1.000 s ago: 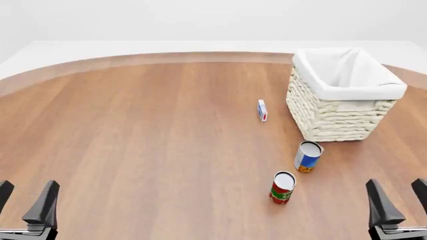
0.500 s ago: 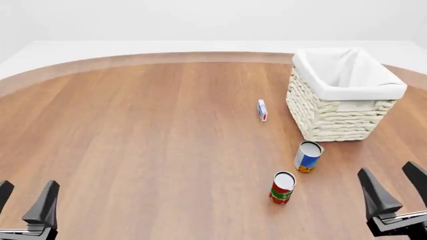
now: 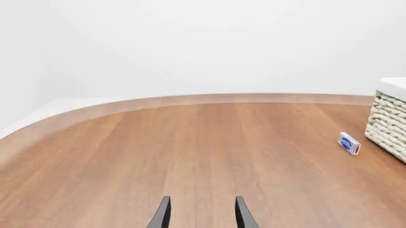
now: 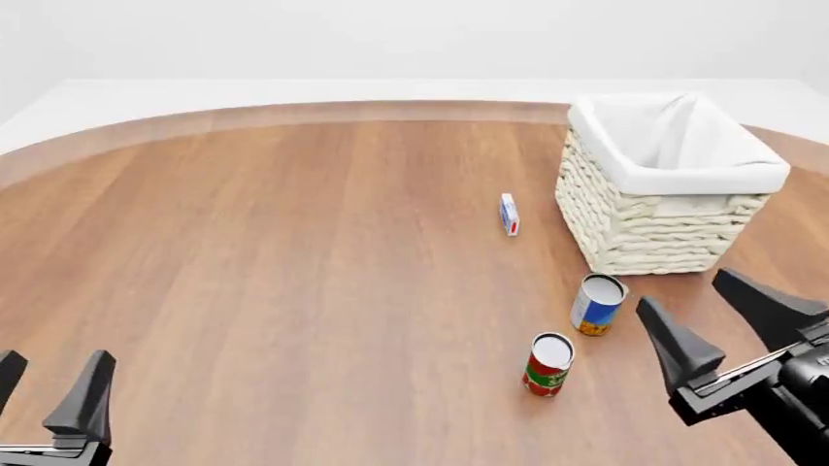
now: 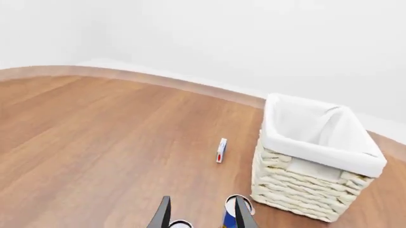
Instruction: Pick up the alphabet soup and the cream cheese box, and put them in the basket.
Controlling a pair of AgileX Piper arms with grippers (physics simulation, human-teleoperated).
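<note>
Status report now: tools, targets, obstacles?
Both tools open, empty: left, right. Blue-white soup can upright beside wicker basket. Red-green can nearby.

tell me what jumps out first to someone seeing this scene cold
The big cream wicker basket with its white lining dominates the far right of the wooden table. Nearer the arms stand two small cans, the blue and white alphabet soup and a red and green can, with the tiny cream cheese box just left of the basket. The right tool, open, hangs close beside the soup can, while the left tool sits low at the near left.
</note>
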